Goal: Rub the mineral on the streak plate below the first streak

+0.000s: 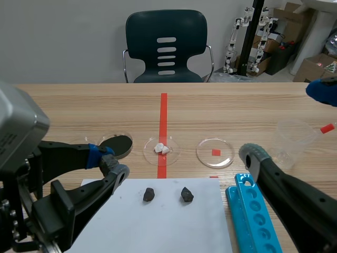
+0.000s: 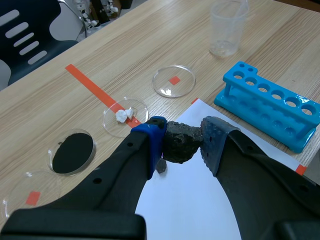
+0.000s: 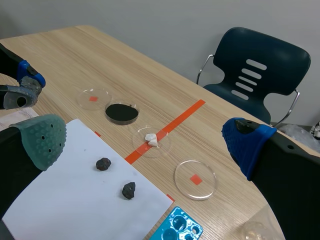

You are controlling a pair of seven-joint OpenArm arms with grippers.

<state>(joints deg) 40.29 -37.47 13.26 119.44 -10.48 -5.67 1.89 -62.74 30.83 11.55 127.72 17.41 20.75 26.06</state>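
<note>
Inside the grip of the left claw (image 2: 184, 140), a dark mineral (image 2: 179, 147) sat clamped well clear of the black streak plate (image 2: 73, 152), the rubbing seemingly not yet begun.

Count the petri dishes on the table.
4, in a row from the robot's left to right: first red-square dish, black-disc dish, white-pieces dish on the tape line, second red-square dish. None seems hidden.

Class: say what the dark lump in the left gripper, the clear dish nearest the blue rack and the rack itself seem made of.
The lump looks like stone or ore: dull black, rough broken faces. The dish is clear glass or plastic, glossy; the table shows through. The rack looks moulded plastic: smooth, evenly bright blue.
</note>
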